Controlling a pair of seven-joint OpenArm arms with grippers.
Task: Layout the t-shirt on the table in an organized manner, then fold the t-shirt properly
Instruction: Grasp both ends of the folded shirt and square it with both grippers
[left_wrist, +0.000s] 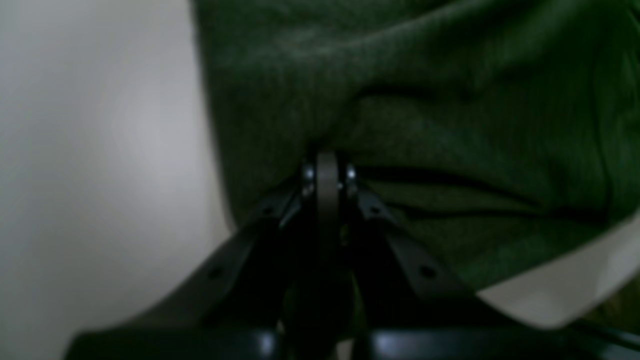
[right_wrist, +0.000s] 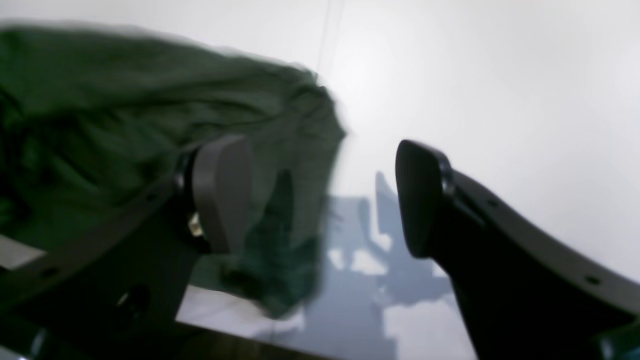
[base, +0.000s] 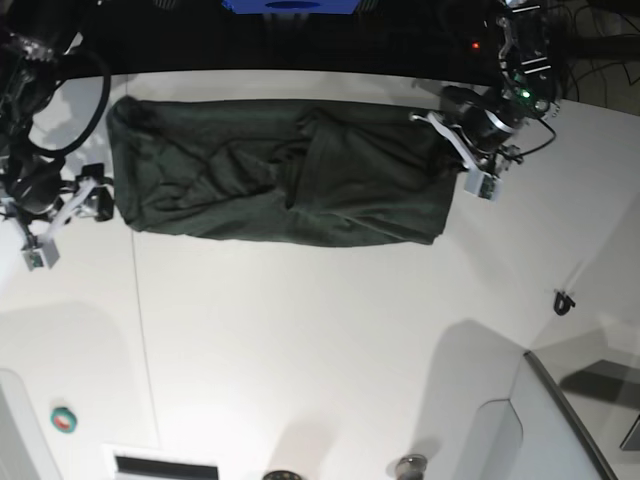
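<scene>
Across the far half of the white table (base: 330, 340), the dark green t-shirt (base: 280, 170) lies stretched into a long, wrinkled band, its length running from one arm to the other. A thin dark seam line (base: 143, 330) crosses the tabletop beneath the shirt's end nearest the right arm.

The left claw (left_wrist: 327, 165) sits at the shirt's other end, its jaws pressed together and pinching the t-shirt (left_wrist: 400, 100): in the left wrist view the fabric bunches and creases right at the fingertips, with bare table (left_wrist: 100, 150) beside it.

The right claw (right_wrist: 325, 195) stands spread, with a clear gap between its two pads (right_wrist: 225, 190). In the right wrist view one pad overlaps the edge of the t-shirt (right_wrist: 125, 100) while the other hangs over bare table (right_wrist: 500, 75); the picture is blurred, so whether that pad touches the cloth is hard to say, though nothing lies gripped between the jaws. In the base view this claw (base: 92, 198) is just beside the shirt's end.
</scene>
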